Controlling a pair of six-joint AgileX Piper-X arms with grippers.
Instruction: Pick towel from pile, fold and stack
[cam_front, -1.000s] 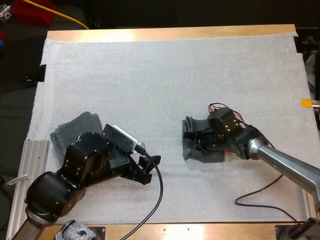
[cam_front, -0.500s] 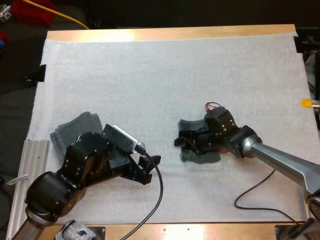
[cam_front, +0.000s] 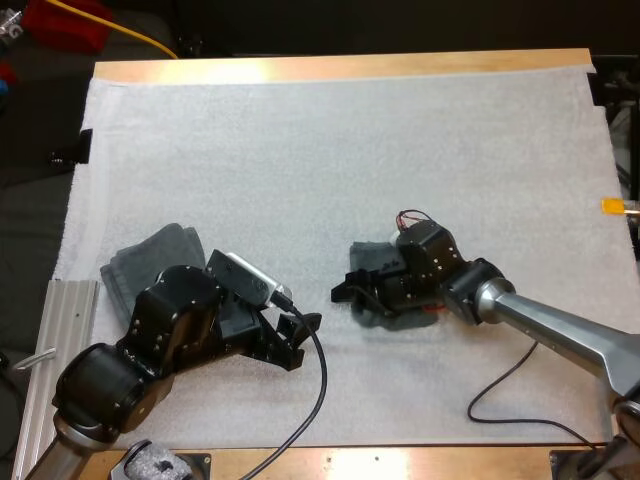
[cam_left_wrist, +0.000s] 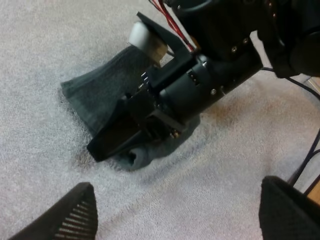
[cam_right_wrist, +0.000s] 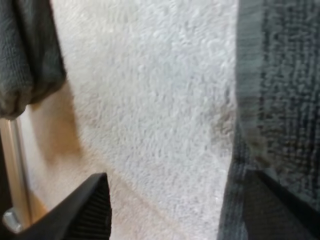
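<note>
Loose towel (cam_left_wrist: 95, 95): there it lay, folded small on the white mat (cam_front: 330, 150), well apart from the folded stack (cam_front: 150, 258), over on the right arm's side of it.
Right gripper (cam_front: 348, 290): down low on that towel, nose aimed toward the folded stack. Its fingers (cam_right_wrist: 95, 205) stood wide with bare mat between them and cloth resting against one of them, so nothing was pinched.
Left gripper (cam_front: 302, 340): waited between the folded stack and the towel, claw spread wide and holding nothing.
Step in hand: by my read, letting go of the towel after a fold, close to stacking.
Doing it well: an edge or corner had to sit properly between both fingers before any lift, since a one-finger shove would likely just roll the cloth.
Count: one loose towel, one folded stack (layers too hard to tell), two grippers, one mat.
</note>
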